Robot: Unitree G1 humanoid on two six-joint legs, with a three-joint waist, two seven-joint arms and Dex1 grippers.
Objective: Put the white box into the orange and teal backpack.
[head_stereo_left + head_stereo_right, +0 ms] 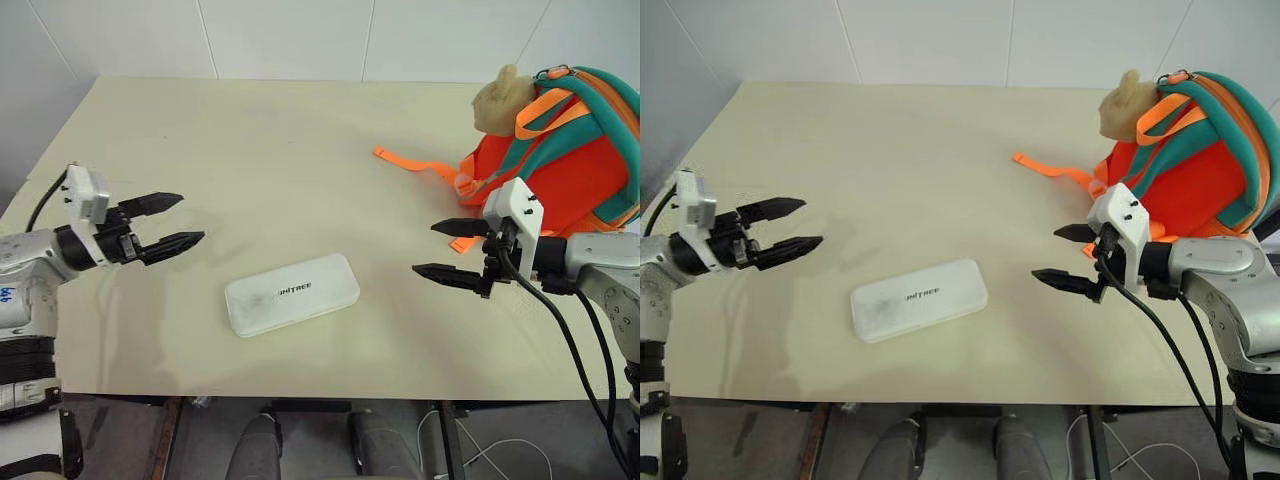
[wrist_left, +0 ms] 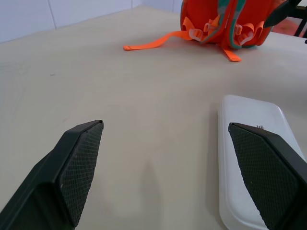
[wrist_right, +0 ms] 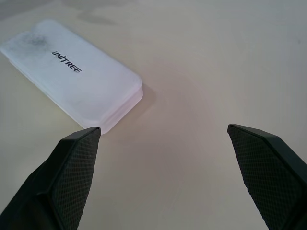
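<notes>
The white box [image 1: 291, 293] lies flat on the beige table [image 1: 250, 150] near its front edge, dark lettering up; the wrist views show it too [image 2: 249, 158] [image 3: 72, 76]. The orange and teal backpack [image 1: 565, 150] stands at the far right of the table, a beige plush head [image 1: 500, 100] on top and an orange strap [image 1: 415, 163] trailing left. My left gripper [image 1: 173, 220] hovers open to the left of the box, pointing right. My right gripper [image 1: 437, 249] hovers open to the box's right, just in front of the backpack. Both hold nothing.
White tiled walls [image 1: 300, 35] rise behind the table. Black cables [image 1: 560, 340] hang from my right arm past the table's front right edge. Bare tabletop stretches between the box and the far edge.
</notes>
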